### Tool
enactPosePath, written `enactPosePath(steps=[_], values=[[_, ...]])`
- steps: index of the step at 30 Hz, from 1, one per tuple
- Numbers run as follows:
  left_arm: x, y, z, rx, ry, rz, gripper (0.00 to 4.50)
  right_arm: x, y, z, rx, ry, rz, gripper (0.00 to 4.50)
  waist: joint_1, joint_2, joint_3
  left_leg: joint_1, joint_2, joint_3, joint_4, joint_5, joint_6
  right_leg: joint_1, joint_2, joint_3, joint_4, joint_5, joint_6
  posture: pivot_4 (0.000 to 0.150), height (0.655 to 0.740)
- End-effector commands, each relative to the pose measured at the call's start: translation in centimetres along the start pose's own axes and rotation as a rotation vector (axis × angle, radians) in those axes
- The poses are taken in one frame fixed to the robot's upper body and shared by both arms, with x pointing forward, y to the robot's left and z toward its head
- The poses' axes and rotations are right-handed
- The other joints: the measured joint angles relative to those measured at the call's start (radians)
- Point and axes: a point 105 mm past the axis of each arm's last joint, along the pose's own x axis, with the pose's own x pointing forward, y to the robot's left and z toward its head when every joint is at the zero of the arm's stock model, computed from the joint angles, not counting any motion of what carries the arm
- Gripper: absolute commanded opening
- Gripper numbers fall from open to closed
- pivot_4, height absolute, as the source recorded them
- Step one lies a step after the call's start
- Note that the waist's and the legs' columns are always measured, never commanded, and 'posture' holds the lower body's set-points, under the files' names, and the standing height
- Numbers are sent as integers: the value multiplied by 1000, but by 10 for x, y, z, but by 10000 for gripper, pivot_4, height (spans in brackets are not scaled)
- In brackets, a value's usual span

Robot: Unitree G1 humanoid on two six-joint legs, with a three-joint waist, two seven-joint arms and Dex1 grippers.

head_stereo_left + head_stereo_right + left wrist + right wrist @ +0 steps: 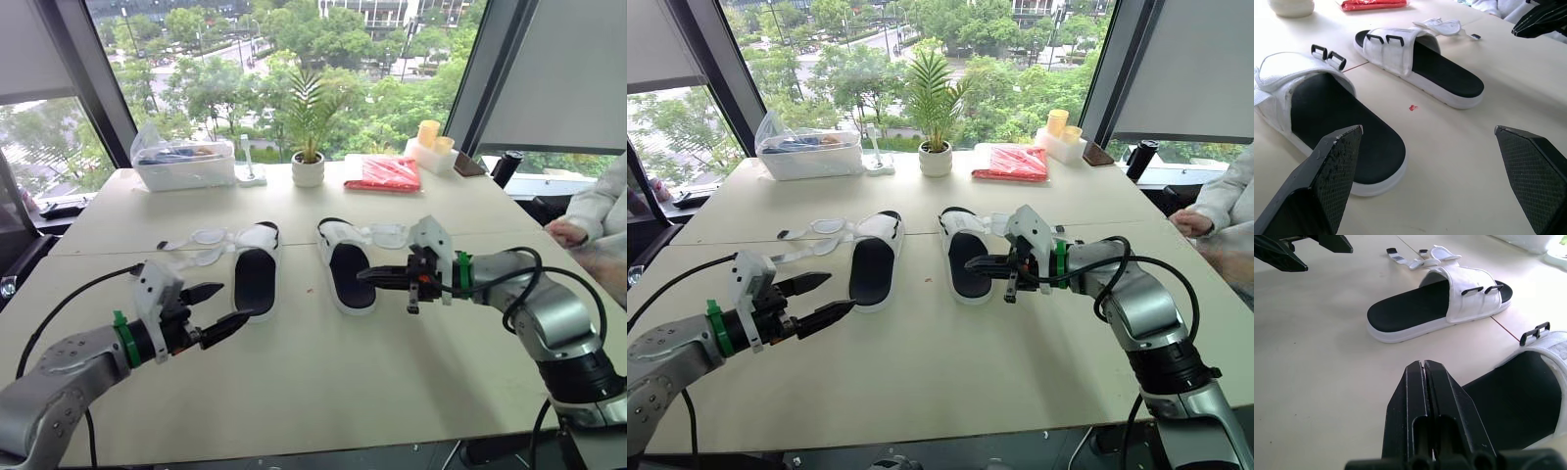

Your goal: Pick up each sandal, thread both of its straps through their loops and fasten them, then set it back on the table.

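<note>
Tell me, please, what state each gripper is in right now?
Left gripper: open, holding nothing.
Right gripper: closed, holding nothing.

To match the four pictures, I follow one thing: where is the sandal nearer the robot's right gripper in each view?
Left eye view: the right sandal, near the centre.
Right eye view: near the centre again.
Left wrist view: the farther of the two sandals.
Right wrist view: the nearer one, beside the right gripper.
Shared landmark: the left sandal, lying beside it.

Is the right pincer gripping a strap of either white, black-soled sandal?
No, the right pincer is shut with nothing between its black fingers.
</note>
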Motion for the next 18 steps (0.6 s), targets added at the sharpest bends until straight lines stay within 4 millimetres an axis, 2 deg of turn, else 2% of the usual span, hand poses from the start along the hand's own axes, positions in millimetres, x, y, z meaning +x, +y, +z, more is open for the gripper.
enactPosePath(steps=[1,18], values=[[-5,0,10,26,-21,7,44722,0,-1,12,-48,-29,0,0,0,0,0,0,0,0,0,0,0,0,0,0,0,0,0,1500,7400],[-3,-8,9,5,-18,-17,44722,6,-2,8,-52,-49,-49,0,0,0,0,0,0,0,0,0,0,0,0,0,0,0,0,1500,7400]])
